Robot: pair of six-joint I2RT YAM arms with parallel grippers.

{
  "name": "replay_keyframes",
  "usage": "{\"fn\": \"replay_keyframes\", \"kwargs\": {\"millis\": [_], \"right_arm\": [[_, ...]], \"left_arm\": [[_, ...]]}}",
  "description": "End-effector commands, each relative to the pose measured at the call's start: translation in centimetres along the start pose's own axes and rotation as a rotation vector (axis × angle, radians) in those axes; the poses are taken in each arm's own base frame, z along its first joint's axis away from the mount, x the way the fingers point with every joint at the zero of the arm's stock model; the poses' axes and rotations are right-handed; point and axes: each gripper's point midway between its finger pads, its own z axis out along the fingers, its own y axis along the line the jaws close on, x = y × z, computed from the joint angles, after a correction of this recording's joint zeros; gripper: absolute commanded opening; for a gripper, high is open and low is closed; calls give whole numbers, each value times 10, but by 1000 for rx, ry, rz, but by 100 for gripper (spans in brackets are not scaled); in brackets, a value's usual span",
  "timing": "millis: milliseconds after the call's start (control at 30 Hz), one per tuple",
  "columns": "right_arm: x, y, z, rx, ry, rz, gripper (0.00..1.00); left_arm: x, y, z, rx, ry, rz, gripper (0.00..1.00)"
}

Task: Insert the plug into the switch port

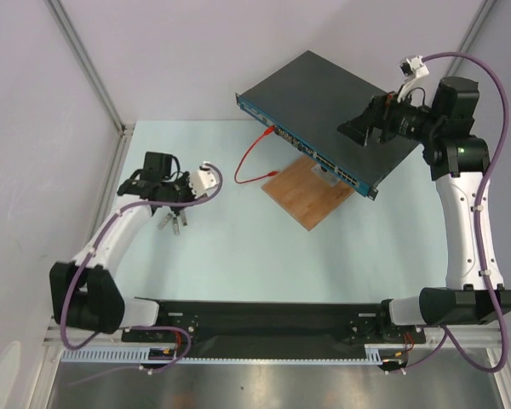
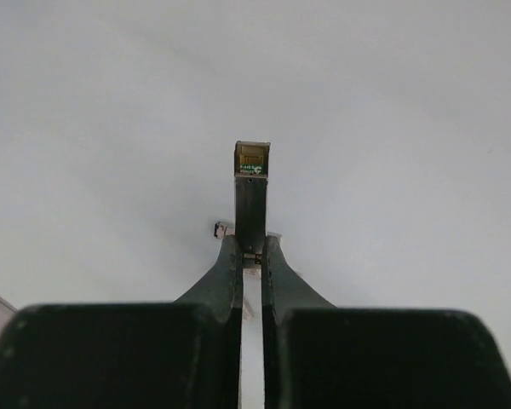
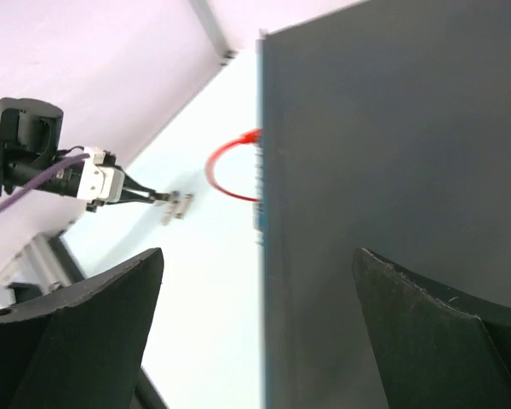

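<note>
My left gripper (image 2: 252, 247) is shut on the plug (image 2: 252, 192), a slim dark piece with a clear, gold-contact tip that points away from the camera, low over the table. In the top view this gripper (image 1: 173, 215) is at the left, far from the switch (image 1: 324, 106). The switch is a flat dark grey box with a blue port strip (image 1: 311, 153), lying at an angle at the back. My right gripper (image 1: 364, 132) hovers open above the switch's right part. In the right wrist view its fingers (image 3: 111, 315) straddle the switch's edge (image 3: 264, 256) without touching it.
A red cable (image 1: 251, 158) loops from a port on the blue strip onto the table. A brown wooden board (image 1: 307, 194) lies under the switch's front edge. Small metal pieces lie on the table below the plug. Walls stand at the left and back.
</note>
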Motion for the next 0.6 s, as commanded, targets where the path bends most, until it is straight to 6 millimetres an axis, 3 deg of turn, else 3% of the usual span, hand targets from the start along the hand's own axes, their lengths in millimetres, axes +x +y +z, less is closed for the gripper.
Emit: {"fn": "replay_keyframes", "kwargs": {"millis": [0,100,267,333,467,567], "right_arm": [[-22,39,7,-92,-62,-15,100],[-13,55,18,-140,-40,2,100],[-3,93,37,-245,-10,7,95],[-3,105,41,-272,-6,12,93],[11,136,55,-346,36,34,89],[23,149,64,-398,76,99,86]], "left_arm": [[-37,-20,-40,11,-157,-87,0],[-90,-23,-83,-27,-347,-129,0],[-161,-36,-128,-70,-517,-65,0],[-180,-44,-139,-58,-560,-56,0],[-217,-38,-166,-83,-643,-41,0],[-239,-40,-175,-76,-677,-14,0]]}}
